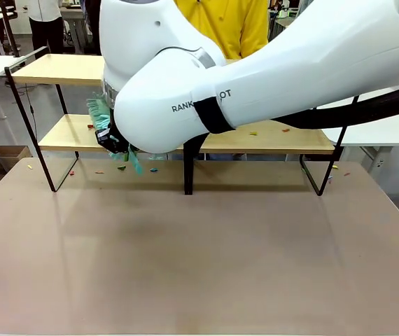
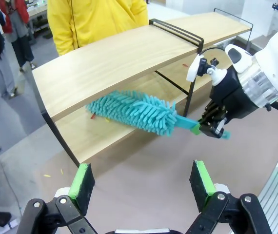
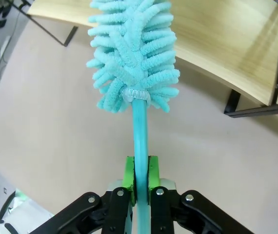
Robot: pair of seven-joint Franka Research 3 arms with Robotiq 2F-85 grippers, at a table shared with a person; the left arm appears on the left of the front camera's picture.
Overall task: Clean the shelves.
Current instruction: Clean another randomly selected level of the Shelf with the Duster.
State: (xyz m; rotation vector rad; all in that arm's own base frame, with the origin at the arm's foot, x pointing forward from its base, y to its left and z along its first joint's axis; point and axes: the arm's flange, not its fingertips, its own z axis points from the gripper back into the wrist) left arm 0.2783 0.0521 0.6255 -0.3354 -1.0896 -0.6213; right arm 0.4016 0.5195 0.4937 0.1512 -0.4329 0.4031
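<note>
Sweeping looks to be the step in hand. The right gripper (image 3: 140, 171) is clamped shut on the thin handle of a teal duster (image 2: 134, 111), with the green pads (image 3: 129, 171) pinching it down near the handle's end. The left gripper (image 2: 141, 178) hangs over the table (image 1: 199, 266), jaws wide apart and nothing between them.

The shelves (image 1: 59, 68) stand along the table's far edge, with a person in yellow just behind. Their long axis runs side to side, parallel to that edge, and the open front faces the robot. A black post (image 1: 188, 175) splits them into two bays.

The duster lies slantwise across the front of the left bay. Its fluffy head is in between the two boards, pointing toward the shelves' left end, and its handle sticks back out over the table. I can't tell whether the head actually presses on the lower board (image 1: 66, 133).

To do it well, I'd say the head should lie flat on the wood and be drawn along the board's length in slow, even strokes. The grip sits far from the head, so the handle could twist in the pads if pushed hard. It should also steer clear of the post and the thin frame. Coloured crumbs (image 1: 253, 132) lie on the lower board in the right bay — that side looks undone — and a few more sit on the table underneath the left bay.
</note>
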